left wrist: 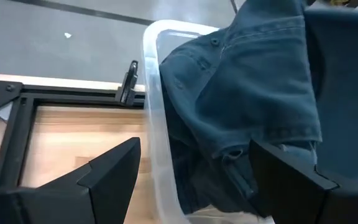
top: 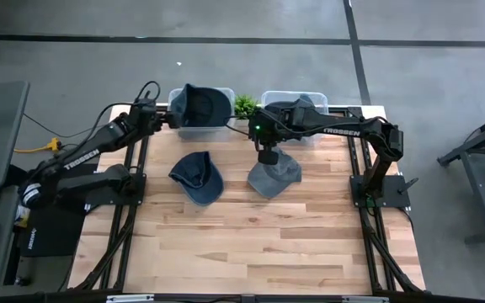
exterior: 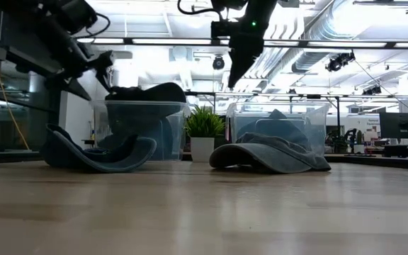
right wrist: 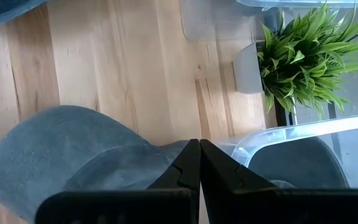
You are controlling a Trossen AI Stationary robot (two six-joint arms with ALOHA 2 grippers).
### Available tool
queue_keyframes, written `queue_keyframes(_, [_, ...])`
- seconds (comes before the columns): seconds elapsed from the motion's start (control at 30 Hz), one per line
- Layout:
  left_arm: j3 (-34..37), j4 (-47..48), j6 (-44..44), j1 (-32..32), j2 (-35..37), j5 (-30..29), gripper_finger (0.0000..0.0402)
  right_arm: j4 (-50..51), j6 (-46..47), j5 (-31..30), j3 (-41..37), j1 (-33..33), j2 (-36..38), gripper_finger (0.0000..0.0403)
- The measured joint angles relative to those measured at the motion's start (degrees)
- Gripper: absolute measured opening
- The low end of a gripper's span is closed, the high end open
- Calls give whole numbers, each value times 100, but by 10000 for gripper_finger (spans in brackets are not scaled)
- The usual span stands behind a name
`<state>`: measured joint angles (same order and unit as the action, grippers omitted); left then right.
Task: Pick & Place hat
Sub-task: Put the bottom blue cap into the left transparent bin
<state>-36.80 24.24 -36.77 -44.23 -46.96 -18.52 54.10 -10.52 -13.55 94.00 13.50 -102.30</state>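
Holding one dark cap (top: 200, 103): left bin (top: 199, 128).

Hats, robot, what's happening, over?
Left end effector open at left bin, dark hat draped on it. Right end effector shut above grey hat. Blue hat waiting.

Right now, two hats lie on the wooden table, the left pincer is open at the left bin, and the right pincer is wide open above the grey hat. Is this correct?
Not quite. The right pincer is shut, its fingers pressed together, as the right wrist view shows. The rest stands: two hats lie on the table, the dark blue hat and the grey hat, and the left pincer is open at the left bin.
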Motion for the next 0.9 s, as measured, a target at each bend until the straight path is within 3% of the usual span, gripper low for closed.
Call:
queue_keyframes(0.47, [0, -1428, -89, -2, -1402, 155, 298, 58, -2, 1, 0, 0, -2, 0])
queue_keyframes(0.7, [0, -1460, -73, -2, -1396, 247, 298, 267, 0, -1, 0, 0, -2, 0])
queue_keyframes(0.9, [0, -1450, 100, -2, -968, 301, 298, 268, 9, 1, 0, -1, -2, 0])
